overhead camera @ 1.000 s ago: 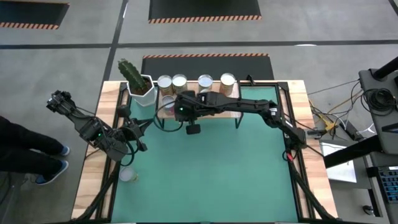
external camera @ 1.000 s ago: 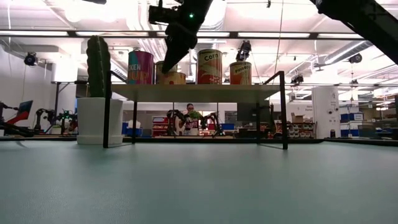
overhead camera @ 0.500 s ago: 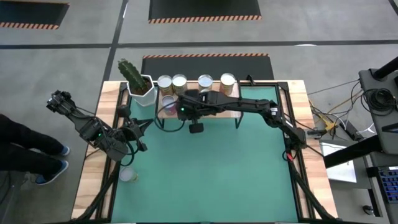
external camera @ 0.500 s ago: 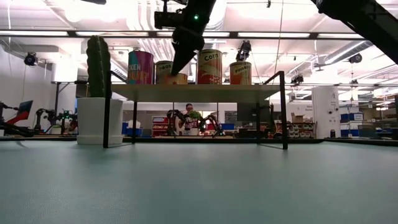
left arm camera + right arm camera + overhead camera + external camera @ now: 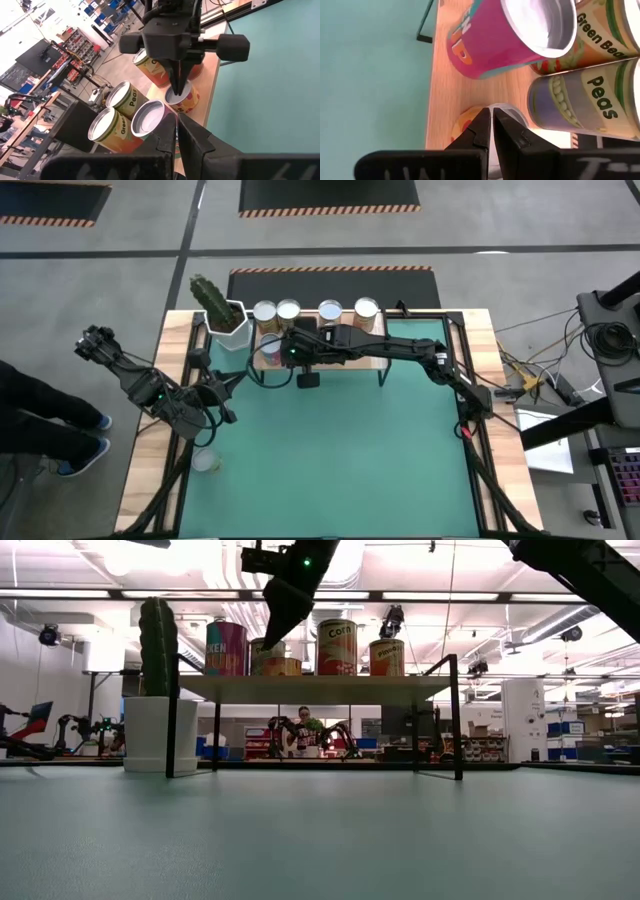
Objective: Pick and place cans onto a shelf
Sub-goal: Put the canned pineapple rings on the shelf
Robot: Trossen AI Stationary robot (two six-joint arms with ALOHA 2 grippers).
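Right end effector (image 5: pixel 490 126): fingers pinched together, nothing between them. It hangs over the front left part of the shelf (image 5: pixel 445 90), tips pointing down.

Directly under the tips is a small orange-labelled can (image 5: pixel 470 117), upright on the wood. From the left wrist view the tips look to be at its silver lid, but I cannot tell whether they touch it or sit just clear. My read: closed fingers cannot take a can, so this one is already placed. The arm is either pressing it square or about to lift off.

Just beyond the tips is the pink can (image 5: pixel 505 35), upright. Beside it are the Peas can (image 5: pixel 590 100) and the Green Beans can (image 5: pixel 600 30), close together. These two are packed toward the back, with the pink can and the small can in front of them.

Farther along the shelf from the end effector are the Corn can (image 5: pixel 337 646) and a shorter orange can (image 5: pixel 386 657), both upright with gaps between.

Off the shelf's end nearest the tips is the cactus pot (image 5: pixel 228 320), on the table (image 5: pixel 340 460). It is close enough that I would mind it on retreat.

Well away, at the table's left side, is the left end effector (image 5: pixel 228 383). It is closed, empty and parked facing the shelf. Near it, on the green table top, is one pale can (image 5: pixel 205 461), the only one I see not yet shelved.
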